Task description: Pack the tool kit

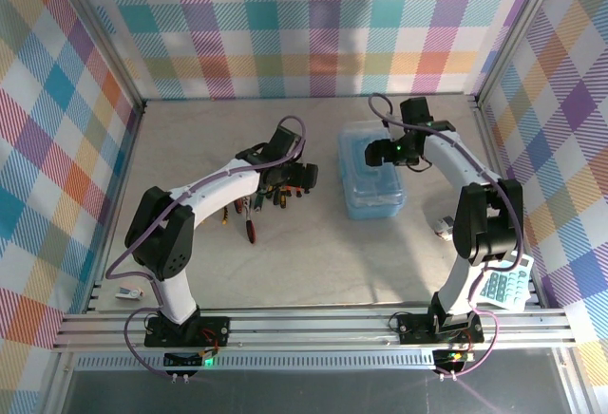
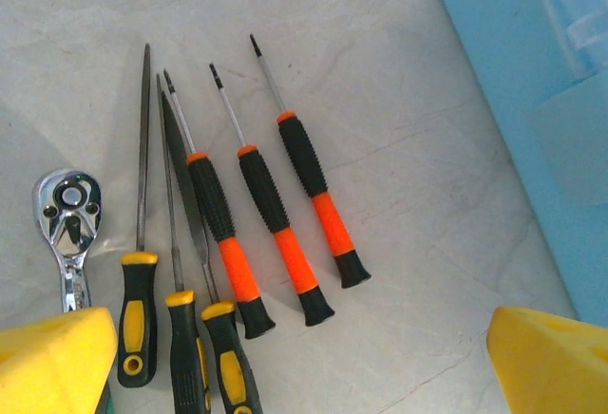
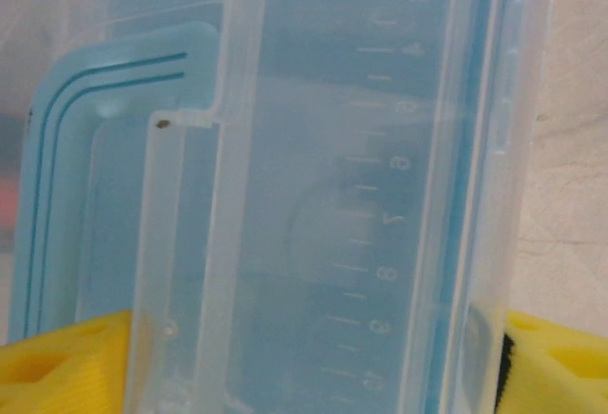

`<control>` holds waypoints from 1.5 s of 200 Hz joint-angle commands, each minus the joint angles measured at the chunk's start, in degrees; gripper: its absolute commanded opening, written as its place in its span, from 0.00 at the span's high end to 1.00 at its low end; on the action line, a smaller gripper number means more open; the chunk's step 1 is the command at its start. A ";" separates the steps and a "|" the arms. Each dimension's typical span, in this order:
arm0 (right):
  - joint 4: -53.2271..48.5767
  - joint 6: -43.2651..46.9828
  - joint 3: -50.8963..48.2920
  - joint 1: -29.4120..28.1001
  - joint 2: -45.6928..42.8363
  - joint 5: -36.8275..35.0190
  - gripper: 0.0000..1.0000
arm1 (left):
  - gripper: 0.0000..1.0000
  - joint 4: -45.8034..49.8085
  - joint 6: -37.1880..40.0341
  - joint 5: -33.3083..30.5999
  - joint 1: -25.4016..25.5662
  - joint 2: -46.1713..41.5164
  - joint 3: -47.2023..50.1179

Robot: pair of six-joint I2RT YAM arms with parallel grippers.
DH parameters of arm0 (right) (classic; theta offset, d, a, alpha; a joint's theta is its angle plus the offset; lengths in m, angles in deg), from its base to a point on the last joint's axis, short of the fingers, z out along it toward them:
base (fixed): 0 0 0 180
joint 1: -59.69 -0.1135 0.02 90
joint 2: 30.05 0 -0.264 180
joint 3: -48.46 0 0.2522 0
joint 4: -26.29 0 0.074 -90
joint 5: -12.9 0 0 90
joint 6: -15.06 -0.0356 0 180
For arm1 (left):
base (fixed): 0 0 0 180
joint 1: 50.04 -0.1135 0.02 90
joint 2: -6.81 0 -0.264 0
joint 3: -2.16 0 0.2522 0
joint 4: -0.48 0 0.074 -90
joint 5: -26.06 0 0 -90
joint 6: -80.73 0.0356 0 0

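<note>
Yellow fingers [image 2: 57, 362] of our left gripper [image 2: 304, 357], left wrist view: spread wide, empty, above orange-handled screwdrivers [image 2: 275, 234] lying left of the case [image 2: 541, 101]. Right wrist view: right gripper [image 3: 313, 357] straddles the case; grip we cannot tell. Top view: screwdrivers left of the case.
</note>
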 commanded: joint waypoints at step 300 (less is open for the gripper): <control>54.67 -30.05 -37.96 14.45 0.28 45.14 0.12 | 0.00 1.68 0.71 1.65 -0.60 -3.05 -0.42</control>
